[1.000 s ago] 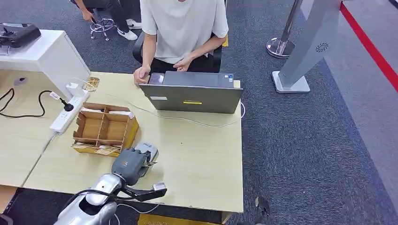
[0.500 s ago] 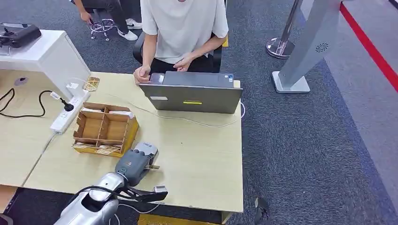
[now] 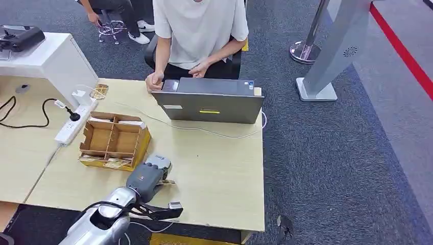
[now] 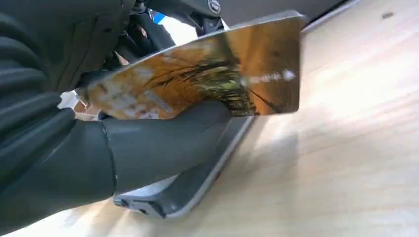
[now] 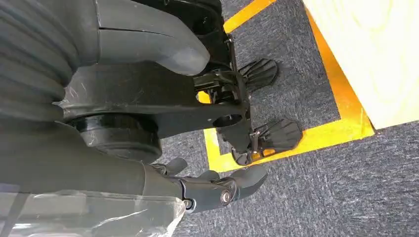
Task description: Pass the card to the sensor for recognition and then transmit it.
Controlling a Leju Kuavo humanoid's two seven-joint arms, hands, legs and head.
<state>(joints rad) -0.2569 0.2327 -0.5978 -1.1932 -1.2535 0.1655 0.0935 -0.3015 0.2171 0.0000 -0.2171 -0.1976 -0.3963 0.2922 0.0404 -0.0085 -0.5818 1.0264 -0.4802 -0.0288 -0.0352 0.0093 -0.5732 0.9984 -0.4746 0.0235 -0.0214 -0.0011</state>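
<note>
Since a second ago, the left hand has edged down toward the surface, pinching the card between thumb and fingers just above the sensor. Beside the surface, the right hand hangs over the carpet, fingers loosely apart, holding nothing.

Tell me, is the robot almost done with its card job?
About halfway. Done: the left hand has picked up the card. In hand: it holds the card right over the grey sensor on the table. Left: passing the card on, probably to the person at the laptop.
</note>
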